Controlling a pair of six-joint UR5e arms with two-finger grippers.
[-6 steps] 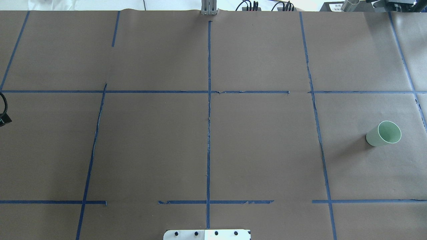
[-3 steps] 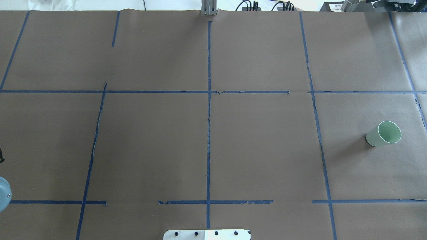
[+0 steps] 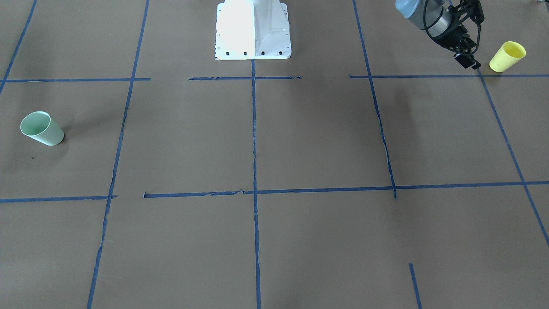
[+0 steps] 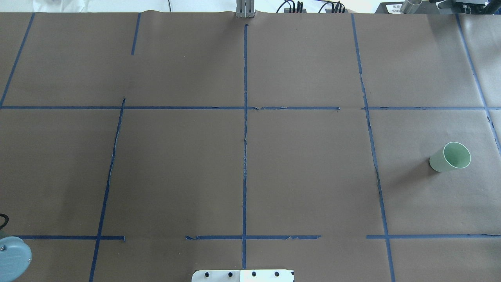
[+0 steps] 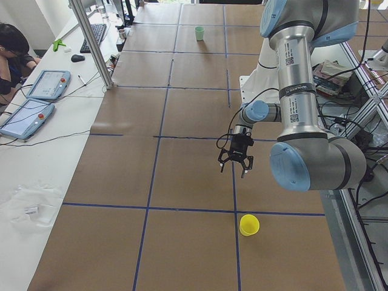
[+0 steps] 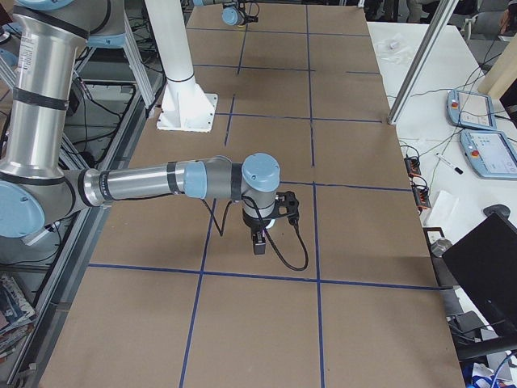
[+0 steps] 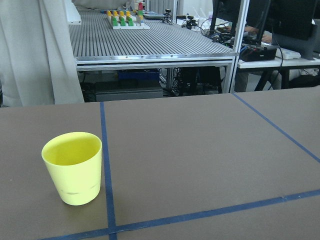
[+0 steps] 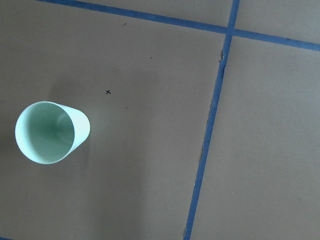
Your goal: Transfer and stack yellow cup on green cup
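The yellow cup (image 3: 508, 56) stands upright near the table's end on my left side; it also shows in the exterior left view (image 5: 249, 225) and at the lower left of the left wrist view (image 7: 73, 167). My left gripper (image 3: 475, 37) is open and empty, tilted downward and pointing at the cup from a short way off (image 5: 236, 168). The green cup (image 4: 450, 156) stands upright far off on my right side (image 3: 42, 128), seen from above in the right wrist view (image 8: 50, 131). My right gripper (image 6: 260, 241) hangs over that area; I cannot tell whether it is open.
The table is covered in brown paper with blue tape lines (image 4: 245, 117). The white robot base (image 3: 253, 30) sits at the near middle edge. A side bench with tablets (image 5: 36, 100), a metal post (image 5: 91, 42) and an operator lie beyond the far edge.
In the overhead view the left arm's parts at the left edge have slid toward the robot's side; a grey-blue joint now shows at the bottom left corner. The green cup has not moved.
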